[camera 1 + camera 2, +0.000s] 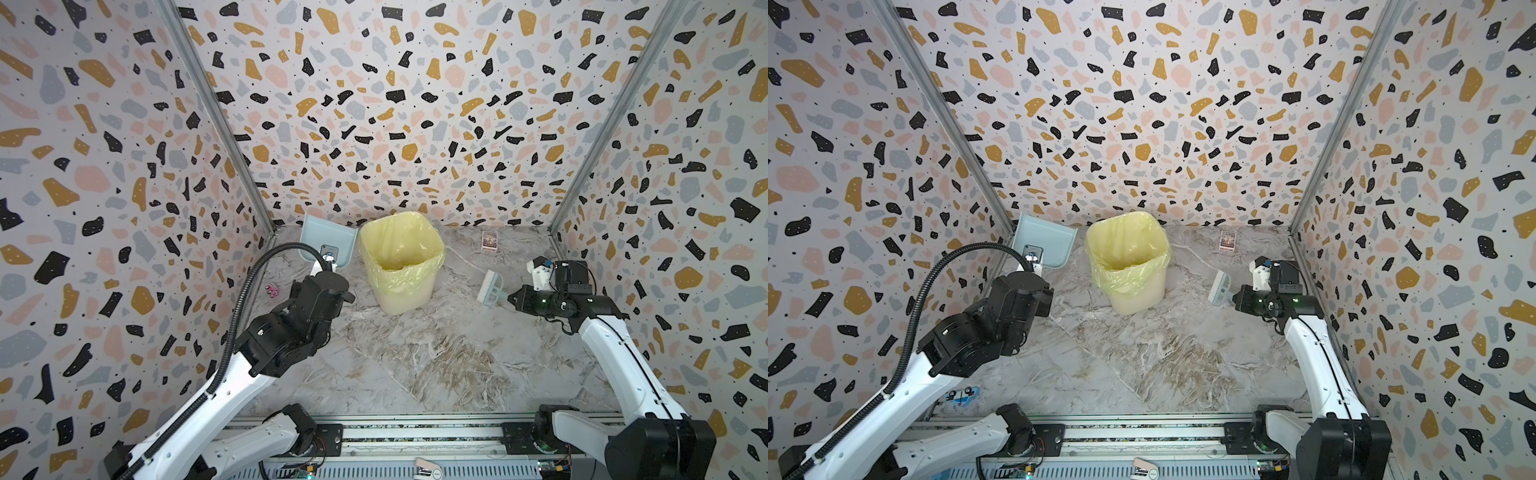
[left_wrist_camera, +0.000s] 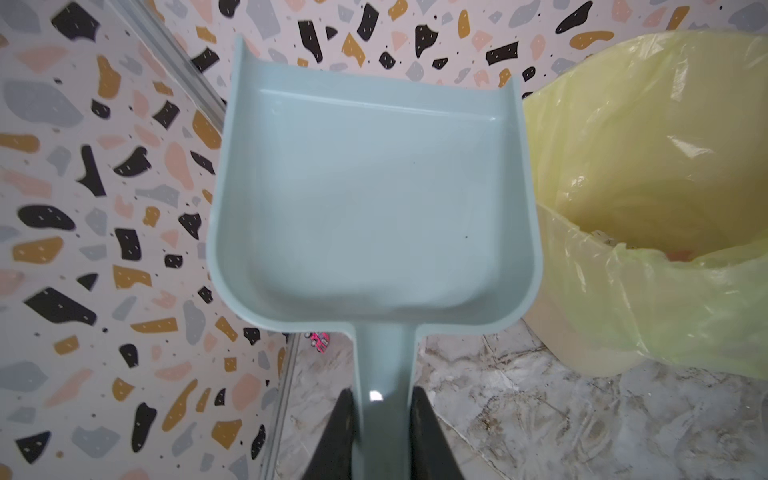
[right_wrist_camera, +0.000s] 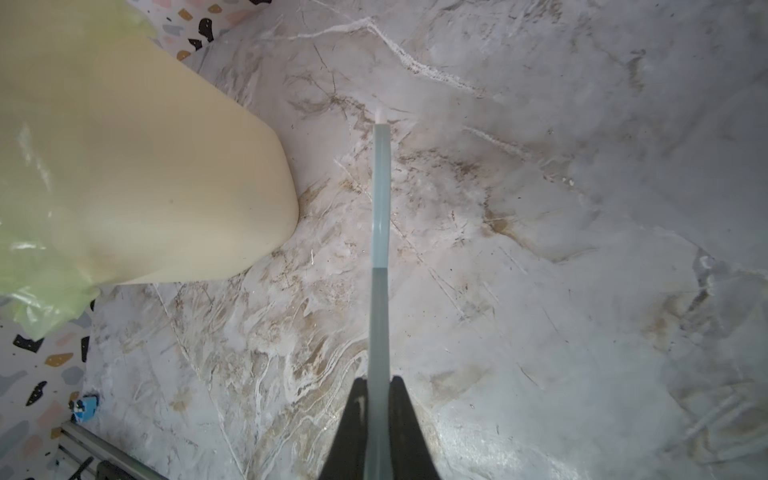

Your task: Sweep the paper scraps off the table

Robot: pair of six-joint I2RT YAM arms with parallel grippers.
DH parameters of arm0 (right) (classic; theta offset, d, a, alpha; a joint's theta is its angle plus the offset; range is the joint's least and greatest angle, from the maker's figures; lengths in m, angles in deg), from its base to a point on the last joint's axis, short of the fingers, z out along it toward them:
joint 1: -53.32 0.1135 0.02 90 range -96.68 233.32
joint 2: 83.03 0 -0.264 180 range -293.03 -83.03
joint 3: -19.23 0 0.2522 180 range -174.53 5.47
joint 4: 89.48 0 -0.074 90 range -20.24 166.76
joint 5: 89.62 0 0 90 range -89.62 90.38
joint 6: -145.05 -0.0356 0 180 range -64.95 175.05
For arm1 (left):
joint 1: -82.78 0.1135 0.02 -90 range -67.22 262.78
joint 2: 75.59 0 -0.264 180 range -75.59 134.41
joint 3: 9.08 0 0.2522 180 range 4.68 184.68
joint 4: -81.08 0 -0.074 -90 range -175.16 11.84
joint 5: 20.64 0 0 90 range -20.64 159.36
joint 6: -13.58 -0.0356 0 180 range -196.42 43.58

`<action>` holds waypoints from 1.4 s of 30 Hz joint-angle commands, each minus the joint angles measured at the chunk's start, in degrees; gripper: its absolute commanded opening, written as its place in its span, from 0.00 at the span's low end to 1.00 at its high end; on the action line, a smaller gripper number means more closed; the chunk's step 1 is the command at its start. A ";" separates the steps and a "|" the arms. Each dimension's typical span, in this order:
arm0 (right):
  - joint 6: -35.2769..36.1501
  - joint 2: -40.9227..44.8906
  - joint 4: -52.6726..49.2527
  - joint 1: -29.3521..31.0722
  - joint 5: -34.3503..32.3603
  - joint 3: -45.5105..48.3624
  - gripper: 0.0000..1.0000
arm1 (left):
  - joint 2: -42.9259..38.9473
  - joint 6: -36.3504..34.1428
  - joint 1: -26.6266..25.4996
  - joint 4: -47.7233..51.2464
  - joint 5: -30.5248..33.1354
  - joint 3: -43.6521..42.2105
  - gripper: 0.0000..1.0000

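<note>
In both top views, the yellow-lined bin (image 1: 405, 297) stood at the back of the table (image 1: 436, 353), and only its liner showed inside. There the left end effector (image 1: 329, 266) held the blue dustpan (image 1: 332, 235) raised just beside the bin's rim. The right end effector (image 1: 510, 297) held the brush (image 1: 491, 286) low, right of the bin.

Left wrist view: the fingers (image 2: 343, 428) pinched the dustpan's handle. The pan was bare plastic. Something pinkish, perhaps one of the paper scraps (image 2: 681, 254), lay deep in the bin.

Right wrist view: the fingers (image 3: 405, 415) were pressed onto the brush's thin handle, over the table.
</note>
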 commanded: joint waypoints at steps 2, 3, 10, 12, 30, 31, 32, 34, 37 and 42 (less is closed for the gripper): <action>-3.46 0.44 7.44 -3.46 4.76 2.98 0.00 | -3.63 9.06 2.29 -4.74 -4.47 -7.21 0.00; -3.88 0.39 8.20 -4.00 4.87 3.96 0.00 | -4.38 9.95 2.92 -5.31 -5.11 -9.02 0.00; -5.95 -0.74 13.12 -6.68 5.35 11.06 0.00 | -8.75 15.38 5.75 -11.59 -8.95 -20.46 0.00; -6.64 -0.96 14.87 -7.85 6.46 13.63 0.00 | -9.17 16.67 6.68 -12.63 -9.91 -22.42 0.00; -5.71 -3.38 12.90 -13.27 6.45 20.58 0.34 | -9.06 20.54 9.24 -18.54 -16.44 -29.39 0.00; -5.39 -3.30 12.35 -13.27 5.92 20.54 0.38 | -8.97 20.65 9.24 -18.67 -16.52 -29.62 0.00; -5.18 -3.19 11.91 -13.27 5.54 20.40 0.41 | -8.92 20.81 9.31 -18.71 -16.66 -29.80 0.00; -4.77 -2.77 11.08 -13.27 5.05 20.31 0.48 | -8.83 20.91 9.32 -18.98 -16.67 -30.27 0.00; -5.41 -1.31 10.15 -13.24 2.91 20.16 0.63 | -8.88 21.18 9.41 -19.55 -16.76 -31.13 0.00; -6.41 1.63 7.98 -12.92 0.50 19.36 0.75 | -8.39 22.48 9.68 -21.70 -17.31 -33.45 0.00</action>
